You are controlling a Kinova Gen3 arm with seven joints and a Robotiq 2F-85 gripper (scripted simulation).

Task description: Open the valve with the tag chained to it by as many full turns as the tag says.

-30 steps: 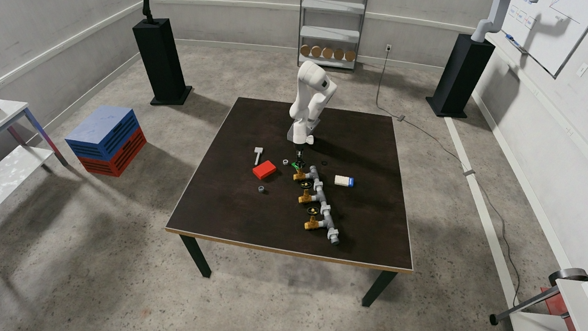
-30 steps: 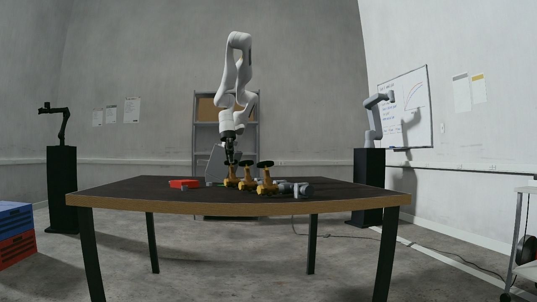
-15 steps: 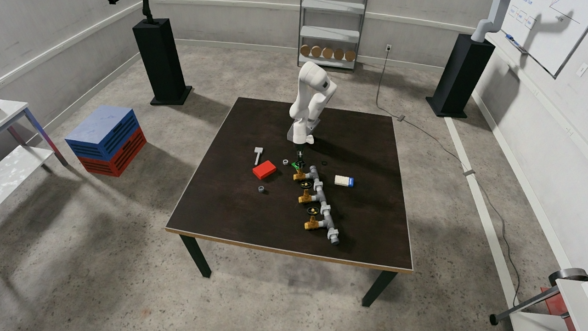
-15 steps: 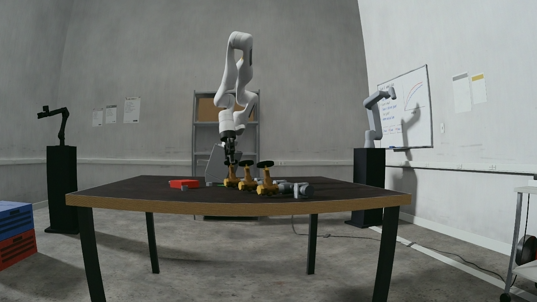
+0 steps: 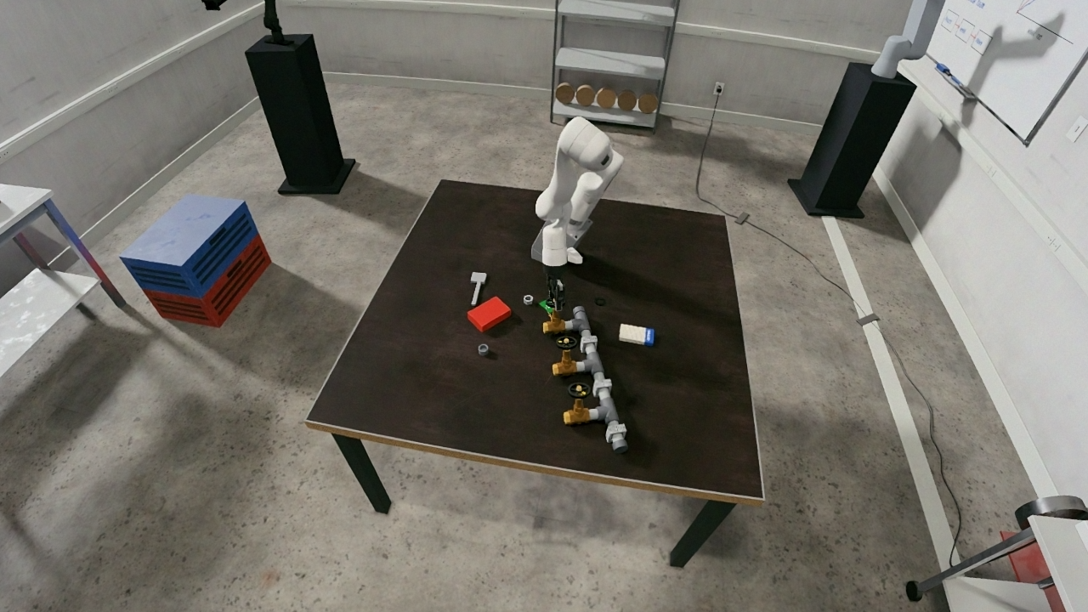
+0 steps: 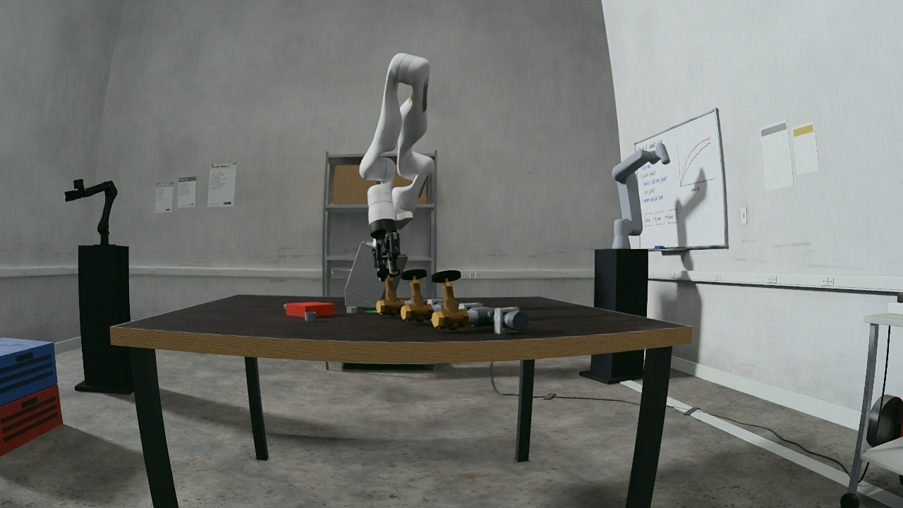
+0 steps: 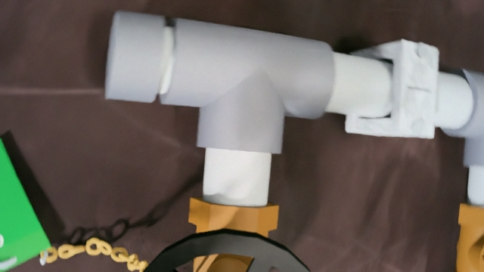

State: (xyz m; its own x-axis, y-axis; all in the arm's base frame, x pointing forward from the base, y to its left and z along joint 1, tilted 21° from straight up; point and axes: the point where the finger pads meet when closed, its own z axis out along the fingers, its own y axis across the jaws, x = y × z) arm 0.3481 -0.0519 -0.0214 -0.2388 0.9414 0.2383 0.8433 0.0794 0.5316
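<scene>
Valve with the tag stands upright on the table, directly below the gripper, at the end of the pipe nearest the arm's base. The gripper's fingers are partly spread and grip nothing; their tips are down at the black handwheel, though whether they touch it I cannot tell. The middle valve and the end valve stand farther along the pipe, apart from the gripper.

The white arm is bent high above the table, and its lower part drops so the gripper points down.

In the wrist view the handwheel is cut off by the bottom edge, and the fingers are out of sight. The green tag is cut off at the left, so its number cannot be read; a yellow chain runs from its corner toward the wheel. In the exterior view, the fingers hide most of that wheel.
</scene>
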